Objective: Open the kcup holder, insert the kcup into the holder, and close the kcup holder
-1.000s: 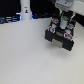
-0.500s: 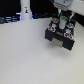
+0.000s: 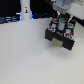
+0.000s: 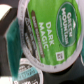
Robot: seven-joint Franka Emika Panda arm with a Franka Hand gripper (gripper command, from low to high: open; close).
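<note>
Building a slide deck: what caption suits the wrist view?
Close-up of the kcup, green lid reading Dark Magic, above the kcup holder.

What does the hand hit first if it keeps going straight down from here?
Probably the kcup holder: the hand hangs right above it with the kcup pinched between its fingers, so the pod would likely reach the round slots first. Depth is unclear.

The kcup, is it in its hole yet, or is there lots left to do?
The kcup holder already looks open, its drawer out. The gripper hangs just above it. In the wrist view the kcup, green Dark Magic lid, fills the picture, so it seems held, not yet seated. Left: put it in a slot, let go, close the drawer.
</note>
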